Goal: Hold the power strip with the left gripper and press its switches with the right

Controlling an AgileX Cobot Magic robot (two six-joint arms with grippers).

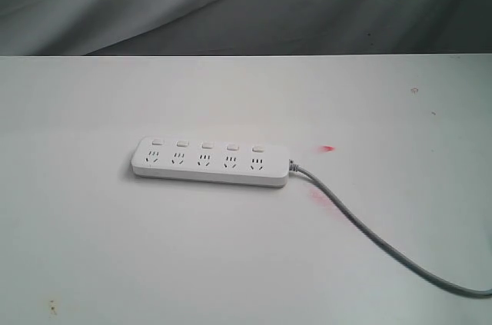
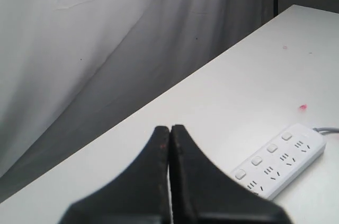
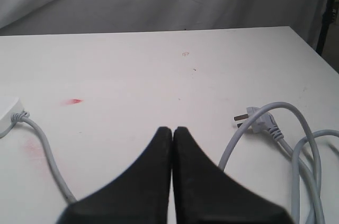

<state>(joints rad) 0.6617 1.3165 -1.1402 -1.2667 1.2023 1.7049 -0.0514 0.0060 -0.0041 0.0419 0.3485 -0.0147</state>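
The white power strip [image 1: 209, 162] lies flat in the middle of the white table, its row of small square switches [image 1: 206, 144] along the far edge and a grey cord [image 1: 369, 237] trailing off to the right. Neither arm appears in the exterior view. In the left wrist view my left gripper [image 2: 169, 128] is shut and empty, raised clear of the power strip [image 2: 283, 159], which lies off to one side. In the right wrist view my right gripper [image 3: 172, 128] is also shut and empty, with only the strip's cord end [image 3: 8, 114] at the frame edge.
The grey cord [image 3: 50, 166] runs across the table to loose loops and a plug [image 3: 259, 119] near the right gripper. Small red marks [image 1: 328, 148] stain the white table [image 1: 115, 248]. A grey cloth backdrop [image 1: 246, 2] hangs behind the far edge.
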